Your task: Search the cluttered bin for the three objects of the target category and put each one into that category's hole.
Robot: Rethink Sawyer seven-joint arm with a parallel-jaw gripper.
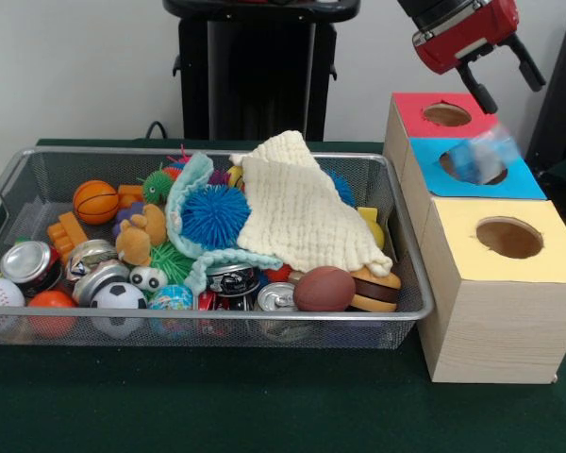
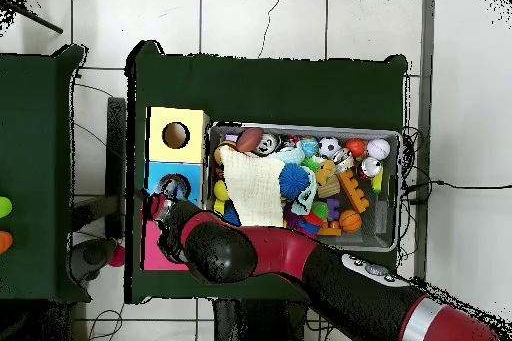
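Gripper [image 1: 501, 73] poised high above the box row, fingers spread wide and empty. Just below, a blurred pale-blue object [image 1: 486, 156] sits at the blue hole [image 1: 474, 167], apparently falling in; its identity can't be resolved. Release looks deliberate, centred over that opening. Mesh bin [image 1: 9, 184] alongside holds balls, cans and a cream cloth [image 1: 297, 212] covering part of the clutter.

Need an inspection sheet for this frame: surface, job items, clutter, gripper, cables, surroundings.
Surface: dark green table, bare in front of bin.
Job's things: wire mesh bin; wooden box with red, blue and yellow topped holes; blurred pale object over the blue hole.
Clutter: cream knitted cloth, blue spiky ball, basketball, soccer ball, cans.
Gripper: red and black gripper open above the box.
Cables: black cable behind bin.
Surroundings: tiled floor.
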